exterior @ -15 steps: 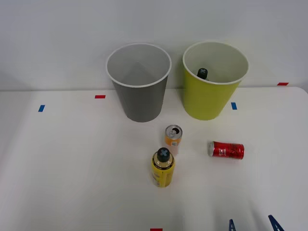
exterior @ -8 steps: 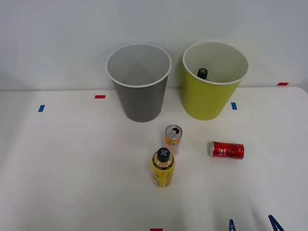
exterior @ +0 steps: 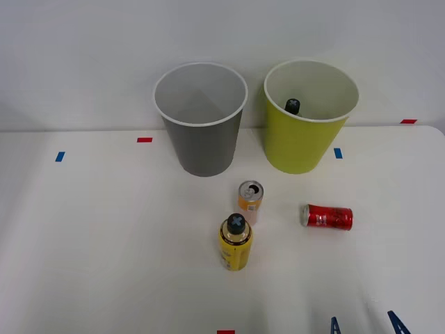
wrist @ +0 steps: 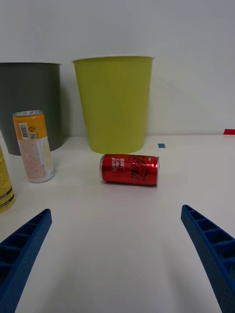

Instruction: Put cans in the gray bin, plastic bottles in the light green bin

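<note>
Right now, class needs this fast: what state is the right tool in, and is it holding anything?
Right tool: open and empty, fingers spread wide, the lying red can on the table ahead of it, untouched.

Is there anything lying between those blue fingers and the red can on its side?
Nothing visible. The open right gripper faces the red can across bare white table; the orange can and yellow bottle stand off to the side.

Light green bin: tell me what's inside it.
In the front view, the light green bin holds a bottle whose black cap pokes up against the pale inner wall. The rest of that bottle and the bin's floor are hidden by the near wall.
</note>
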You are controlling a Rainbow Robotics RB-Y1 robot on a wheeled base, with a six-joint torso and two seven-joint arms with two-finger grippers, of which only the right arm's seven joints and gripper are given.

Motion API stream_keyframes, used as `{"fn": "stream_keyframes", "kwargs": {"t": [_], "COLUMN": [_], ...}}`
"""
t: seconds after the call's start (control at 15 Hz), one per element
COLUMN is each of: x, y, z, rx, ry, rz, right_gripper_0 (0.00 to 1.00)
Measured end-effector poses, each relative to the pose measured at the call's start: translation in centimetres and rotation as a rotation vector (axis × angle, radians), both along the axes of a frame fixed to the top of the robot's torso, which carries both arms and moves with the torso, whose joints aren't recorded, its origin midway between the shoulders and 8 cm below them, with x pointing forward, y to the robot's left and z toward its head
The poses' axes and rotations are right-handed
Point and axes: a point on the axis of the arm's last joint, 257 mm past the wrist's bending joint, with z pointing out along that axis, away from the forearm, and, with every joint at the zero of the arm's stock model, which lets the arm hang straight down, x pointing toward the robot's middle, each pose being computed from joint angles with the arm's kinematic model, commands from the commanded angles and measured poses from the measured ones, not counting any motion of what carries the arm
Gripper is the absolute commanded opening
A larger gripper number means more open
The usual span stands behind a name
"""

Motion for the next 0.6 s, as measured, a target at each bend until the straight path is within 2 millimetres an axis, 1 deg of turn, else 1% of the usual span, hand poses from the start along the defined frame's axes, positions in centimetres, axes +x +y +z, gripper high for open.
{"fn": "stream_keyframes", "kwargs": {"t": [0.6], "x": [0.0], "y": [0.0], "z": [0.0], "rx": [0.0], "ry": [0.0], "rz": [0.0], "right_gripper_0": [0.91]}}
